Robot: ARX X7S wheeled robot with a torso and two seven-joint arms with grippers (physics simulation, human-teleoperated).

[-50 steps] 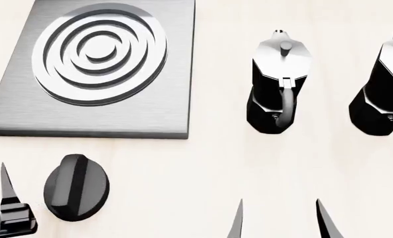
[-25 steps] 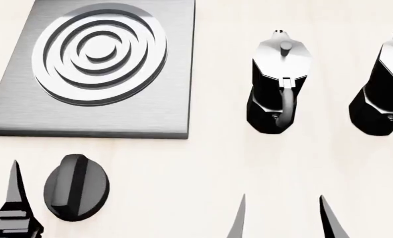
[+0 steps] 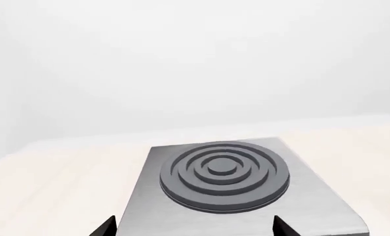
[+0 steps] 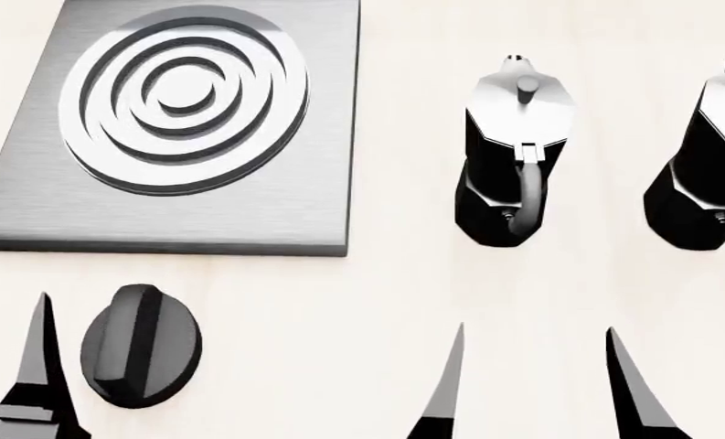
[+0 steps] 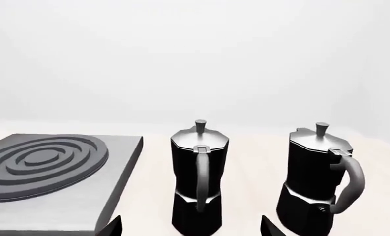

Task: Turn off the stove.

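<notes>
approach stage of switching off the flat square brushed-grey metal stove plate (image 4: 179, 128), which carries a round burner of raised concentric rings (image 4: 186, 96). landmark: the round black ridged knob (image 4: 140, 345), lying on the pale matte tabletop (image 4: 375, 293) just in front of the plate's near edge, its central ridge running almost upright in the head view.

left gripper (image 3: 195, 228): jaws spread wide and empty. only one slim black finger (image 4: 39, 366) shows in the head view, just left of the knob and apart from it; the other is out of frame, so whether the jaws straddle the knob cannot be told. this placement probably sets up a pinch across the ridge, the natural purchase for twisting.

right gripper (image 4: 533, 384): well to the right of the knob, two tapered black fingers parted, nothing held, still moving forward over the table, clear of things.

two black-and-silver faceted moka pots (image 4: 518, 155) (image 4: 708, 160) stand upright far right of the knob, beyond the right gripper, handles facing the robot; glossy bodies, not involved.
</notes>
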